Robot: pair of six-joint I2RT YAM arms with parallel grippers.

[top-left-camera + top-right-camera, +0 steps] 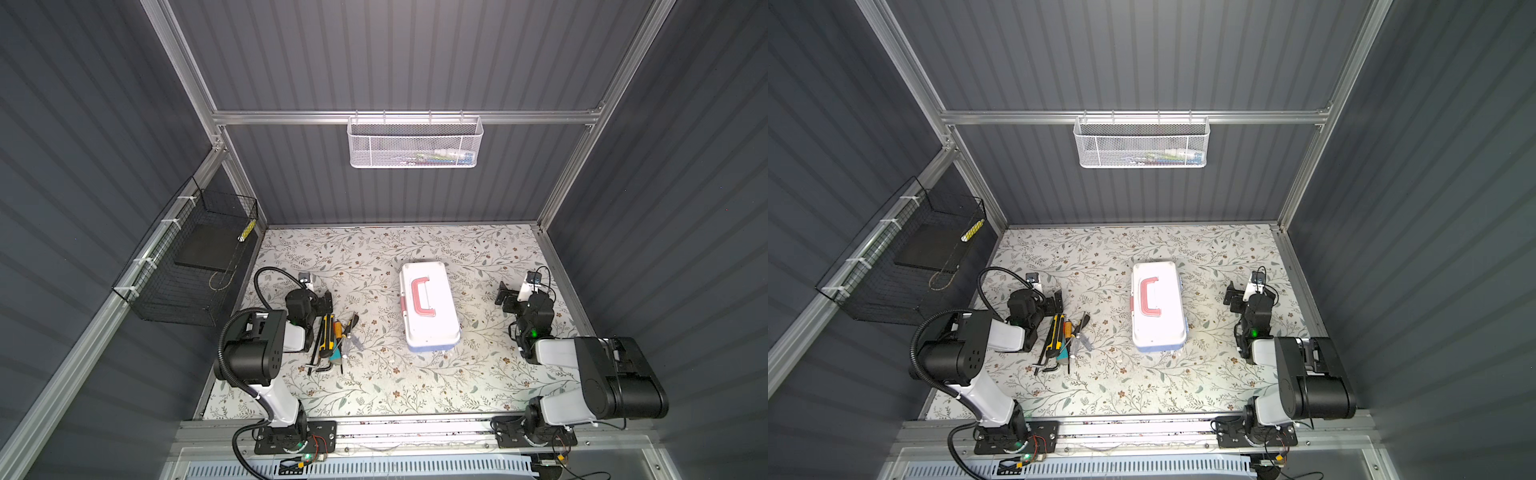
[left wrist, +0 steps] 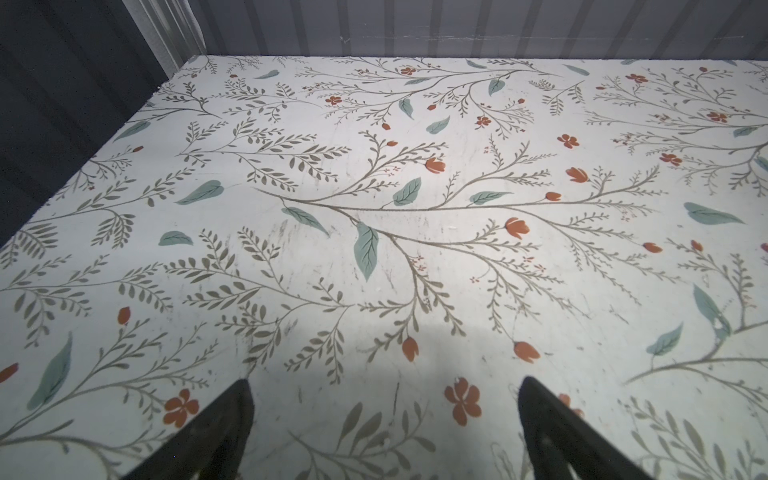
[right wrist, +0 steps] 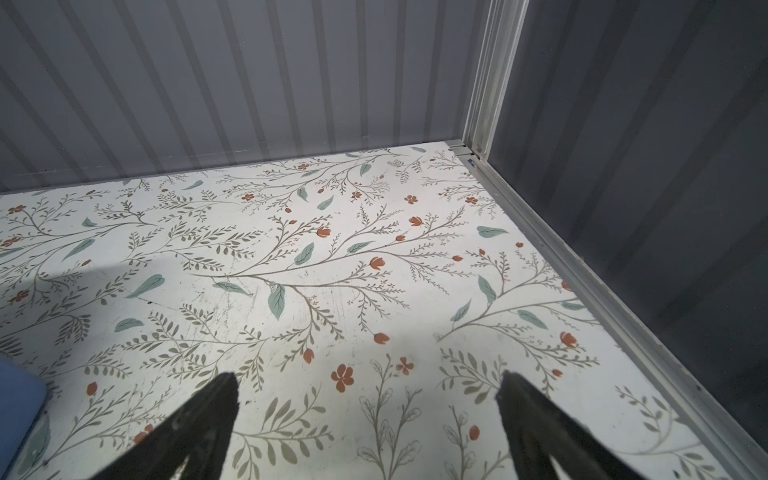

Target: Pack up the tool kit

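The rectangular white-lidded plastic tool case (image 1: 430,307), shut, is seen mid-frame in both top views, with small loose tools (image 1: 334,340) piled to its left. It is judged rigid, light and smooth; the pink-red handle (image 1: 420,297) is best gripped. The left gripper (image 2: 384,386) and right gripper (image 3: 368,380) are spread, empty.

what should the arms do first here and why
Probably move the left gripper, open and empty, to the pink-red clasp of the white-lidded plastic case: it is shut, while the small hand tools lie loose on the floral table.
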